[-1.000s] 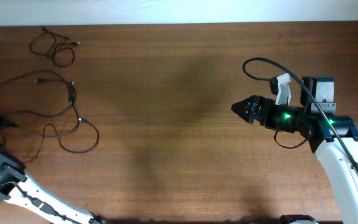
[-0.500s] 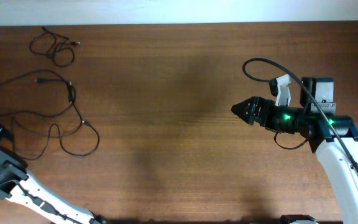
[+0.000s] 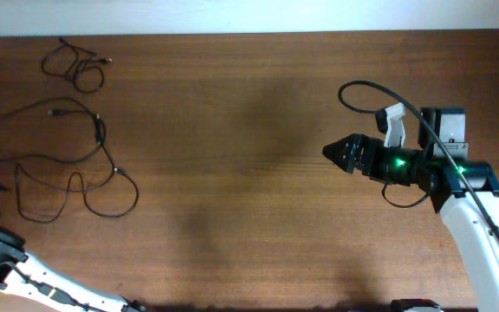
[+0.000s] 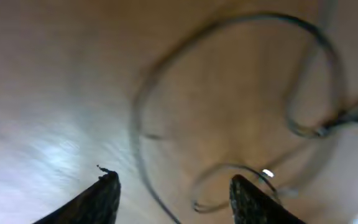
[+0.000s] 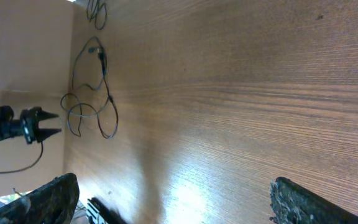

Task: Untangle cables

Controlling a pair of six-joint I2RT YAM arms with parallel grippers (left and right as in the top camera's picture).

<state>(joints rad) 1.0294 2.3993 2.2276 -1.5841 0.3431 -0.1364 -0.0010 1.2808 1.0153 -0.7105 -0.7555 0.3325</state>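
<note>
While a small coiled cable [image 3: 78, 69] lies in the far left corner of the worktop [image 3: 232, 191] and a long loose cable [image 3: 100, 130] sprawls along its left edge, the left pincer [image 4: 173, 186] hangs open beside the latter, empty. The right pincer [image 3: 332, 152], spread wide, sits toward the right edge, its arm's thick wire [image 3: 362, 83] looped behind.

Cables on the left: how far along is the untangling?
Done: one small cable lies apart in the far corner. In hand: nothing; the left hand hovers open over the bigger loops, and the right hand is open, far away. Left: the bigger loops cross over themselves and probably need spreading.
</note>
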